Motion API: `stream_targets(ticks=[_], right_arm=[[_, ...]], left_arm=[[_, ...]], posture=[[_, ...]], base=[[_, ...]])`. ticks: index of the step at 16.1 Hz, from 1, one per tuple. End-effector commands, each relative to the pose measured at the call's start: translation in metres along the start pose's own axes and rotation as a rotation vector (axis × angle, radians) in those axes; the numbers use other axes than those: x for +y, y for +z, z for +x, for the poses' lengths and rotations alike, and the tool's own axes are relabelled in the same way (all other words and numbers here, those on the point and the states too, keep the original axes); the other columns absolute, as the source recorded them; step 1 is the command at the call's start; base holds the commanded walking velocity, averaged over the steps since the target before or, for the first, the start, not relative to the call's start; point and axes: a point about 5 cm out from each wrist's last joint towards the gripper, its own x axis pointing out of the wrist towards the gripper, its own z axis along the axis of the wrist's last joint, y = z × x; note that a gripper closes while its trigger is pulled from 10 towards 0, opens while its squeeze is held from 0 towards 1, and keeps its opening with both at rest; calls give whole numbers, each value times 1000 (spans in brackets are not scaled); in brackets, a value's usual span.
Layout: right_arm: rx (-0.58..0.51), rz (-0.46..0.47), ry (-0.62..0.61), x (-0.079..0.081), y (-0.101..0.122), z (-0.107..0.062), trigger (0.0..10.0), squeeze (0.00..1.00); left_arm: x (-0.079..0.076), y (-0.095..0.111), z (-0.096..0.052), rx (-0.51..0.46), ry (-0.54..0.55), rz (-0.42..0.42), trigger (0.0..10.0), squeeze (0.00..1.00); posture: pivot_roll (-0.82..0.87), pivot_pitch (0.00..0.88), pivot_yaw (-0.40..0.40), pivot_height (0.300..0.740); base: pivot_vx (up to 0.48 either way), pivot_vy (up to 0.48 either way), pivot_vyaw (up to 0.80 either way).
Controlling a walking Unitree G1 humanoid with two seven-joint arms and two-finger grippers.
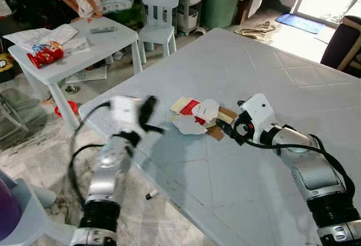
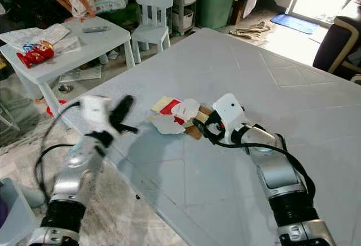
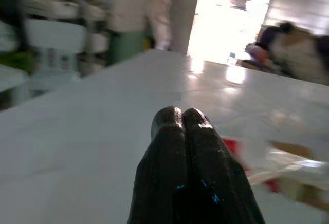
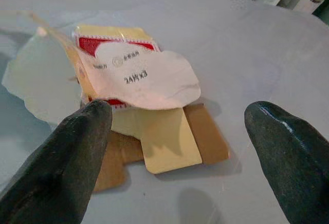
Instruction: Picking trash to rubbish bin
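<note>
Our right gripper [image 4: 175, 147] has its two black fingers spread wide apart, with nothing held between them yet. We think they are open like this so they can close around the trash. The trash [image 1: 198, 115] lies flat on the grey table [image 1: 271, 77], just in front of the fingertips, and one finger [image 4: 61, 167] seems to be right at its edge.

The trash is a torn, flattened paper box. It has yellow and brown flaps, a red patch, and a curled white piece on top with small print on it.

Our left gripper [image 1: 148, 113] is up over the table edge, on the other side of the trash. Its fingers are pressed together and hold nothing. It looks blurry, so maybe it is moving.

Farther off stand a small white table [image 1: 84, 45] and a small white chair [image 1: 159, 9].
</note>
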Motion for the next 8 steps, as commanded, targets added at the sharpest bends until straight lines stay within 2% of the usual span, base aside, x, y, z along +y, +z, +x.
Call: stream_targets(ticks=[1,3,4,5,8], right_arm=[[5,-11,-30,-8,-2,-6,10000,216],[8,-12,-45,-11,-3,-9,10000,212],[12,-16,-58,-14,-4,-14,10000,212],[12,-17,-60,-14,-4,-15,10000,212],[26,-25,-79,-19,-7,-25,10000,212]], left_arm=[[-14,8,14,-1,-100,38,10000,1000],[-20,9,20,2,-143,54,10000,1000],[-26,11,29,7,-190,63,10000,1000],[-27,11,30,8,-197,67,10000,1000],[-36,4,42,55,-286,142,10000,1000]], posture=[[58,43,-40,740],[36,42,-30,740],[16,40,-24,740],[16,40,-24,740],[-25,44,-19,740]], base=[[0,0,0],[0,0,0],[0,0,0],[0,0,0],[0,0,0]])
